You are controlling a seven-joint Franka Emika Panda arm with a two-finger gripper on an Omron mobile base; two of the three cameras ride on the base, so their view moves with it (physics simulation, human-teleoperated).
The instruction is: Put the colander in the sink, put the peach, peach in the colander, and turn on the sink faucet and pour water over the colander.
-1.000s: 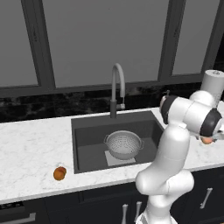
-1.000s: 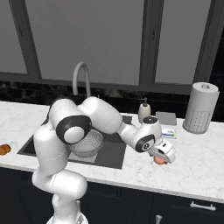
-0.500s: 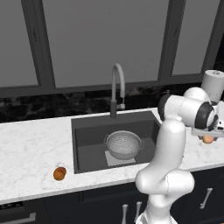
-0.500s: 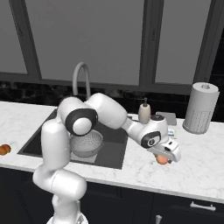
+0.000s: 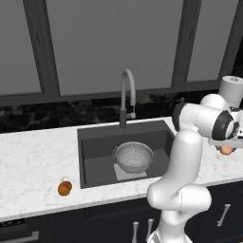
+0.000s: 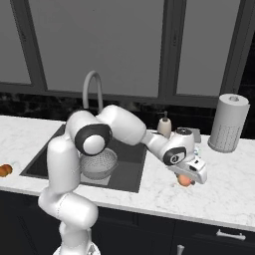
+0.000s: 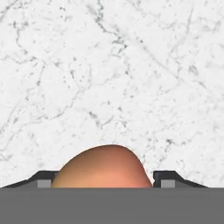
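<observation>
Gripper (image 6: 188,178) down on the marble counter (image 6: 234,189) at 3 o'clock of the sink (image 6: 130,158), fingers (image 7: 43,178) straddling the paler peach (image 7: 103,167); actual clamping unclear. Colander (image 5: 134,157) sits in the basin, other peach (image 5: 64,188) on the counter at 8 o'clock.

A white marble counter (image 6: 229,184) with grey veining ran the width of the scene. A tall white dotted cylinder (image 6: 228,122) stood upright at the right end of the counter, near the back. A small beige pump bottle (image 6: 164,124) stood at the back edge. Behind the counter, a black speckled backsplash (image 5: 57,116) ran below large dark-framed windows (image 5: 114,45). Dark cabinet fronts (image 6: 219,239) with metal handles sat below the counter.
</observation>
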